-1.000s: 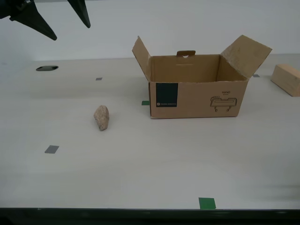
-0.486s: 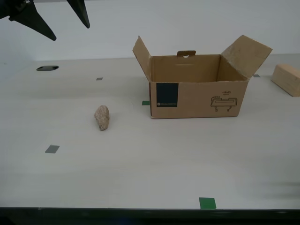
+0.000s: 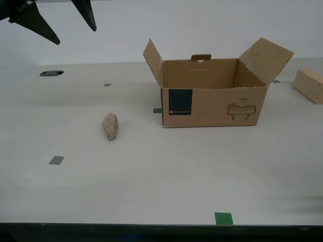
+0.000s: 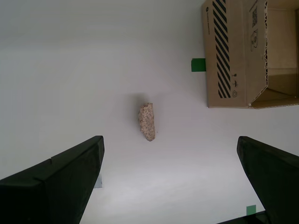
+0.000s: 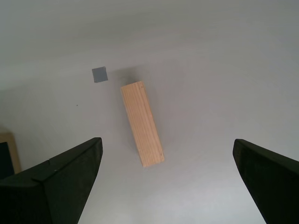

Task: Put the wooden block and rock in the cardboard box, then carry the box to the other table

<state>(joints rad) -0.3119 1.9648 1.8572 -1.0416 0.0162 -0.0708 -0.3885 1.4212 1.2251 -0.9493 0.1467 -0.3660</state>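
On the bench (image 3: 166, 176), exterior view: the whole scene sits a hair further toward the view's right than a second ago, so the camera moved; nothing on the bench changed place relative to the rest. Cardboard box (image 3: 214, 101) upright, both side flaps raised, handle tab up at the back, navy label and line drawing on the near face. Rock (image 3: 110, 126) lies well apart from the box, toward the exterior view's left, pinkish-beige, rough. Wooden block (image 3: 309, 85) at the exterior view's right edge, partly cut off, pale tan. Dark fingers (image 3: 86, 12) of an end effector hang at the view's top left corner, high above the bench.

Second wrist view: my second end effector (image 4: 170, 179) spread wide, nothing between the fingers. Rock (image 4: 147, 122) lies on bare bench below the gap, untouched. Box (image 4: 250, 53) beyond it, striped side panel showing, a green square (image 4: 198, 65) just beside it.

First wrist view: my first end effector (image 5: 168, 179) also spread wide and empty. Block (image 5: 142, 123) lies flat below, long grain lines visible, a grey square (image 5: 99, 74) near one end.
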